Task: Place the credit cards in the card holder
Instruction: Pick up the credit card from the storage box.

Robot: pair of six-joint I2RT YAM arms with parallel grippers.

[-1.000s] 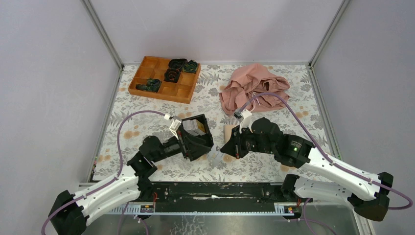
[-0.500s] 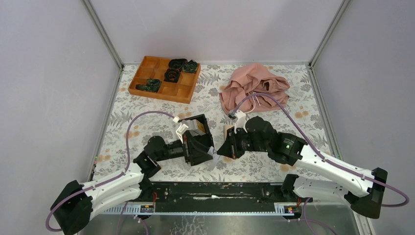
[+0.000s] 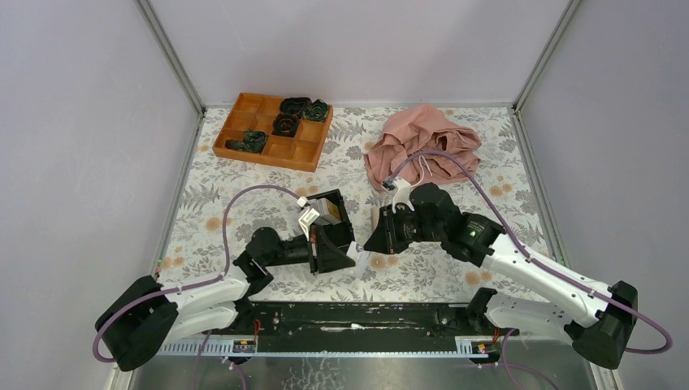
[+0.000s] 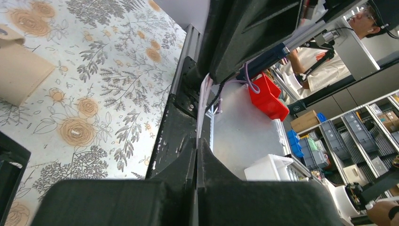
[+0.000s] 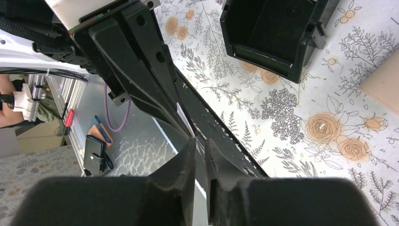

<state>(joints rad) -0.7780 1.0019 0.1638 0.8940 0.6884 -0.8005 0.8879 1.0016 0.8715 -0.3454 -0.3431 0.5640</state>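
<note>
Sharing one credit card (image 4: 203, 101) edge-on just beside the card holder (image 4: 21, 73), left hand (image 4: 196, 141) clamped on it and right hand (image 5: 200, 141) opening around it, probably passing it over for a better grip.

Nose to nose: left gripper (image 3: 355, 258) and right gripper (image 3: 368, 247), each barring the way straight ahead of the other's jaws, a credit card (image 4: 203, 106) bridging the gap. Black box (image 3: 329, 221) beside the left jaws, card holder (image 3: 379, 218) beside the right, both on the far side. Open room on the near side, up to the rail (image 3: 357, 313).
</note>
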